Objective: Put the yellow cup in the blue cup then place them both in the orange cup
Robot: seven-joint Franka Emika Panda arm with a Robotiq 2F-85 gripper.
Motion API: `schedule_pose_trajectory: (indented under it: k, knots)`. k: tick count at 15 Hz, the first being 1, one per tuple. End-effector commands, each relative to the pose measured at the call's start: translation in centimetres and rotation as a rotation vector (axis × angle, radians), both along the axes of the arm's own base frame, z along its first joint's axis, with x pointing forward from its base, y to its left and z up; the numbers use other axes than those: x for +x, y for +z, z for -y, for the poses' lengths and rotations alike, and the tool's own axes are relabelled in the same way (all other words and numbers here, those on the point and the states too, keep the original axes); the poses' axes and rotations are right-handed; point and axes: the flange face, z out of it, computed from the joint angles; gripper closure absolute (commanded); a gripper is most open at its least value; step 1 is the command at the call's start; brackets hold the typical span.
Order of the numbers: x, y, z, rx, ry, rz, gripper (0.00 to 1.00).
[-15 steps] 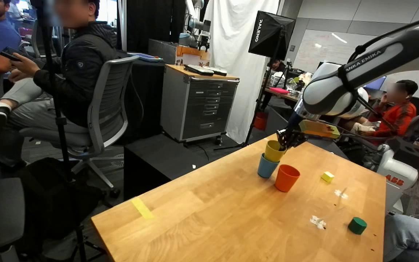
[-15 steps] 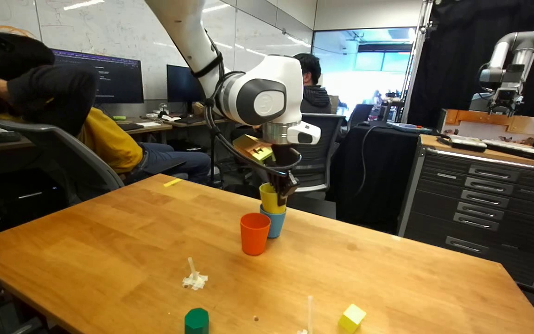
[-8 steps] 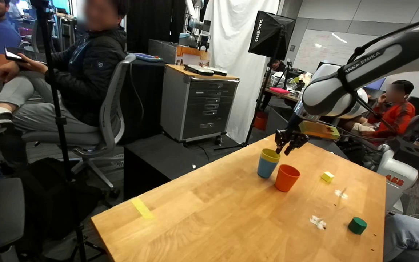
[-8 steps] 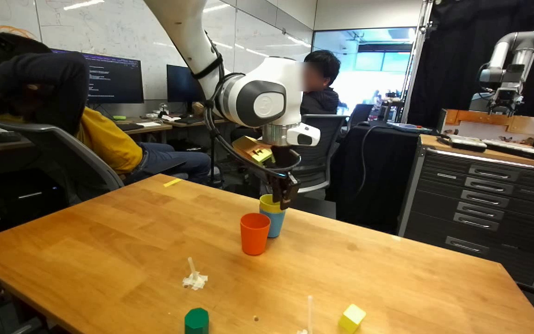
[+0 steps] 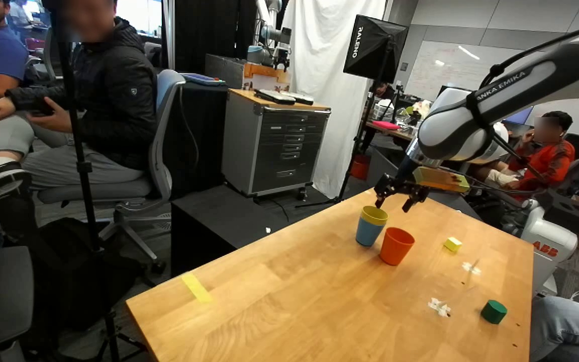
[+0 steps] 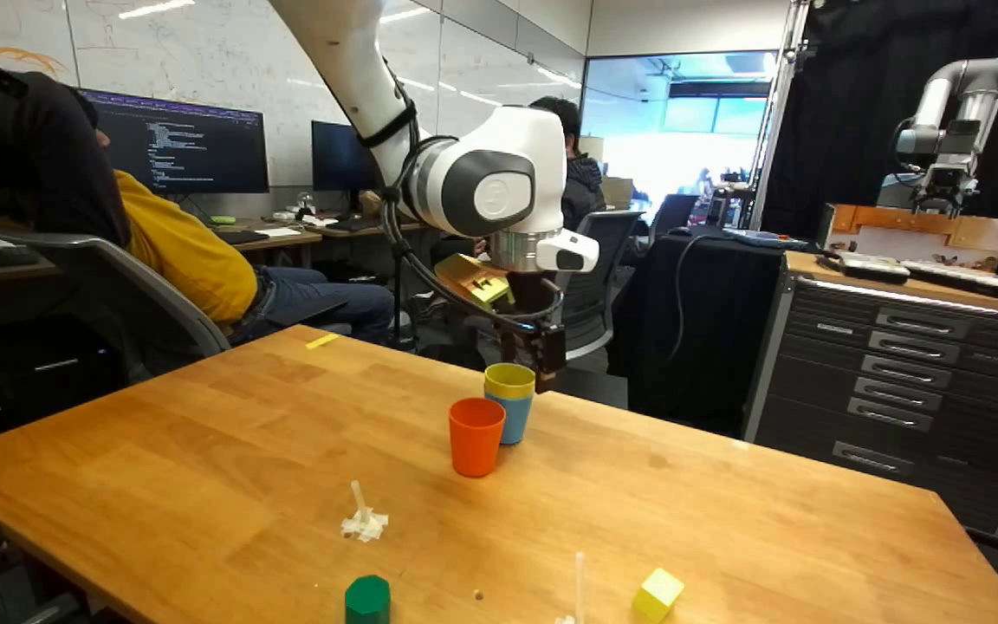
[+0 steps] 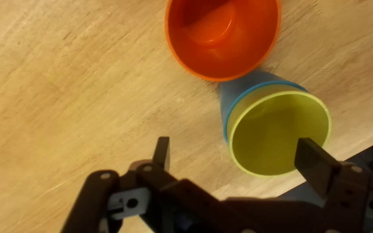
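Note:
The yellow cup (image 5: 374, 215) (image 6: 509, 381) is nested upright inside the blue cup (image 5: 368, 234) (image 6: 515, 419), only its top band and rim showing above the blue. Both stand on the table by its edge. Right beside them is the orange cup (image 5: 396, 247) (image 6: 476, 438), upright with nothing inside in the wrist view. My gripper (image 5: 393, 205) (image 7: 234, 145) is open just above the nested pair, its jaws spread wide and holding nothing. In the wrist view one finger (image 7: 316, 161) overlaps the yellow cup's mouth (image 7: 270, 136); the other finger (image 7: 161, 152) appears over bare wood.
A small yellow block (image 5: 453, 245) (image 6: 659, 594) and a dark green block (image 5: 494, 311) (image 6: 367, 600) sit on the wooden table (image 5: 289, 296). White tape patches (image 5: 439, 307) (image 6: 364, 524) hold thin clear sticks. The table edge runs close behind the nested cups.
The yellow cup has dropped deeper into the blue cup and been let go. My gripper has gone from shut on its rim to spread wide. The orange cup has not moved.

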Motion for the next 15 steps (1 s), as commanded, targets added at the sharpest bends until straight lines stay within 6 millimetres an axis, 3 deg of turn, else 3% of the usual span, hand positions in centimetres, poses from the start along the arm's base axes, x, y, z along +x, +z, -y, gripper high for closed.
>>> schedule_pose_trajectory:
  k: [1,9,15]
  knots:
    - [-0.4,1.7,0.0,0.005,0.011,0.042,0.00]
    - [-0.4,1.6,1.2,-0.001,-0.014,0.056,0.00]
    - [-0.2,0.8,0.8,0.005,-0.006,0.042,0.00]
